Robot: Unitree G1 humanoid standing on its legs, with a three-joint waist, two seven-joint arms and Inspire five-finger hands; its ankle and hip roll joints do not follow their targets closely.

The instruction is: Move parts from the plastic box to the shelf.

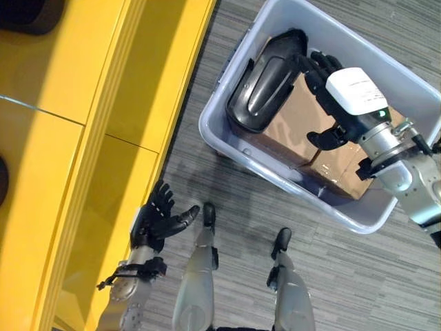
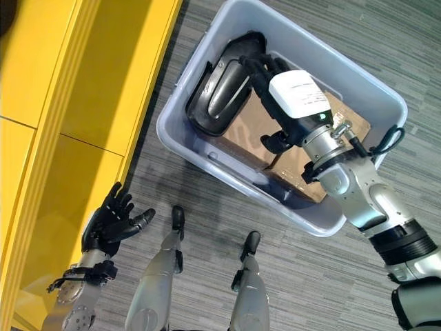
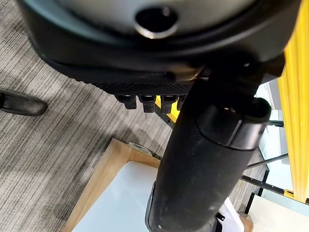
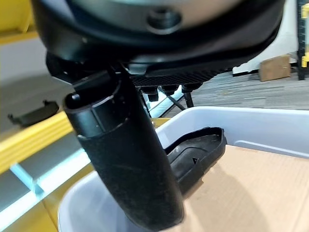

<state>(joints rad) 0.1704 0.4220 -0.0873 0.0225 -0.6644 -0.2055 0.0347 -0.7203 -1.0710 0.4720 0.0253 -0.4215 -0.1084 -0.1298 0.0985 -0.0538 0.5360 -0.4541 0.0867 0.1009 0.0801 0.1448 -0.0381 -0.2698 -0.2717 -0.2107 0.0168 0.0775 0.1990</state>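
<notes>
A grey plastic box (image 1: pixel 289 176) stands on the carpet at the upper right. Inside it, a curved black plastic part (image 1: pixel 265 83) leans against the wall nearest the shelf, over a sheet of brown cardboard (image 1: pixel 303 117). My right hand (image 1: pixel 344 93) hovers inside the box, open, its spread fingers at the part's far edge without curling round it. In the right wrist view the part (image 4: pixel 198 154) lies just past the straight thumb. My left hand (image 1: pixel 157 217) hangs open and holds nothing, low beside the front edge of the yellow shelf (image 1: pixel 69 138).
The yellow shelf runs down the whole left side, with a dark object (image 1: pixel 31 14) on it at the far end. Grey carpet (image 1: pixel 227 186) separates the shelf from the box.
</notes>
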